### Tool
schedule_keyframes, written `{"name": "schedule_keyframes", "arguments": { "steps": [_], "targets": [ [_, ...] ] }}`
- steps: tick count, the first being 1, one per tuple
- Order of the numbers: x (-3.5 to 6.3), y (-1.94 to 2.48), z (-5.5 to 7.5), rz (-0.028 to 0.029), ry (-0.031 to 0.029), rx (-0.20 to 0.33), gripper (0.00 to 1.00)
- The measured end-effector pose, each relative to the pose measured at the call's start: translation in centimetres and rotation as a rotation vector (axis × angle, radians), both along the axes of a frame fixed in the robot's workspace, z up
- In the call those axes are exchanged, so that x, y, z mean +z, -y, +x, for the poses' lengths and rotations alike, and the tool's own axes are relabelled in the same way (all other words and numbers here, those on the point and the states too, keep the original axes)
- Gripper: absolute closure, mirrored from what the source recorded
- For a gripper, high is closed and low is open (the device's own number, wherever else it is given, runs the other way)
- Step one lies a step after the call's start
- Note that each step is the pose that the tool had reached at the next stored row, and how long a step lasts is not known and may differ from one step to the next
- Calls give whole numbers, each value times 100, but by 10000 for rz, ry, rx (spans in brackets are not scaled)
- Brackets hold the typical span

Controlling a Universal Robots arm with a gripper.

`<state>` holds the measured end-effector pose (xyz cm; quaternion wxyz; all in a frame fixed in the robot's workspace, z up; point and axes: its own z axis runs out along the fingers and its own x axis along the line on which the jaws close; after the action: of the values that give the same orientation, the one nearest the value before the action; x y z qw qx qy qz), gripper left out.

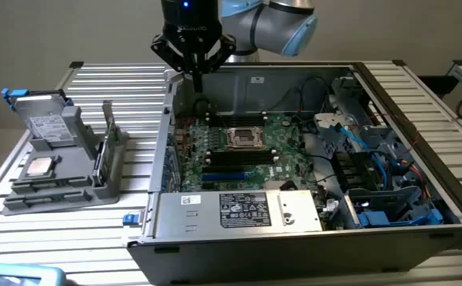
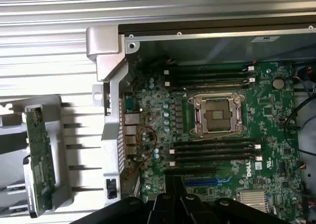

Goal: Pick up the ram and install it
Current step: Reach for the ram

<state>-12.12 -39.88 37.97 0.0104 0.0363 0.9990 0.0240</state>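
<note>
Counter (image 1: 72, 229): ribbed metal top. Bare strips run along its far edge and along the near edge in front of the holder.
Case (image 1: 295, 256): open-topped computer case covering the counter from the middle to the exterior view's right edge. Its walls stand as a raised rim all round the board.
Holder (image 1: 56, 196): grey tray near the counter edge on the exterior view's left, just beside the case wall, with a narrow bare strip between them.
Holder contents: the ram (image 1: 102, 156) stands on its long edge in the slots along the near side. A drive with blue tabs (image 1: 48, 122) sits at the far end, and a square silver processor chip (image 1: 40, 167) lies flat in the middle.
Expansion card, wrist view: green board (image 2: 38, 160) upright in the holder (image 2: 69, 150), apart from the end effector.
Case contents: green motherboard (image 1: 247, 149) on the floor, processor socket (image 1: 243, 138) at its middle, and long black memory slots (image 1: 239, 159) in rows on both sides of the socket. A labelled metal box (image 1: 239, 208) is against the near wall, with blue cables (image 1: 374, 179) on the exterior view's right.
End effector (image 1: 197, 83): hangs above the case's far corner on the exterior view's left. Its fingers are pressed together and hold nothing.
End effector, wrist view: black tips (image 2: 174, 182) over the motherboard (image 2: 266, 100), near the lower slot rows (image 2: 212, 150).
Open room: air above the board is free between the rims.
</note>
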Motion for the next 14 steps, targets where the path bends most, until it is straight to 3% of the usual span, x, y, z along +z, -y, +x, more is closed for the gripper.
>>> {"name": "schedule_keyframes", "arguments": {
  "steps": [14],
  "targets": [
    [-4,3,-2,4,2,2,89]
  ]
}}
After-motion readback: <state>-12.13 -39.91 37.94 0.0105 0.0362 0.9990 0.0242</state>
